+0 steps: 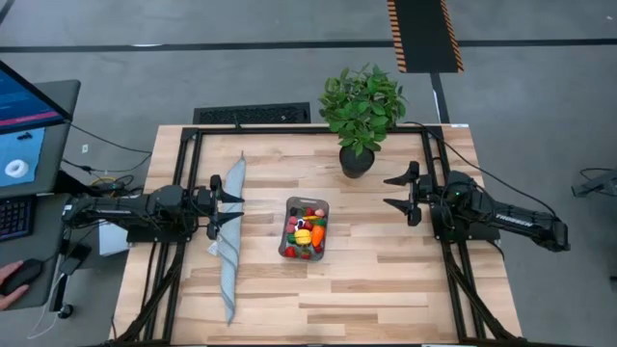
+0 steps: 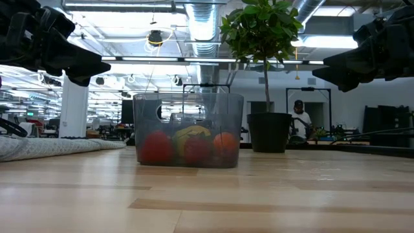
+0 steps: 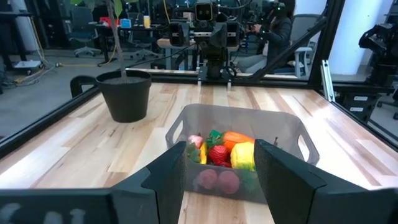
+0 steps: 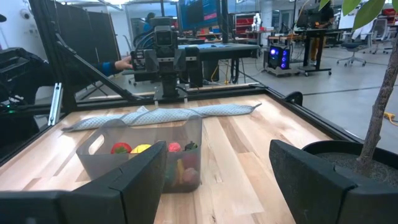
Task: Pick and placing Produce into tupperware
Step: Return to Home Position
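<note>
On the table (image 1: 386, 280), my left gripper (image 1: 229, 210) hangs at nine o'clock of the tupperware (image 1: 285, 239) and my right gripper (image 1: 393, 193) at two o'clock. Both are part open and empty. The tupperware sits mid-table with the Produce (image 1: 307, 231) inside. Homing well, I judge, means drawing straight back, high, clear of its rim.

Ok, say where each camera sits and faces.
High: above the table, looking straight down; shows left gripper and right gripper, open, either side of the container.
Low: tabletop height, level toward the container; both grippers at upper corners.
Left wrist: behind the left gripper, facing the container past its own fingers.
Right wrist: behind the right gripper, facing it from the opposite side.
All four share the container.
</note>
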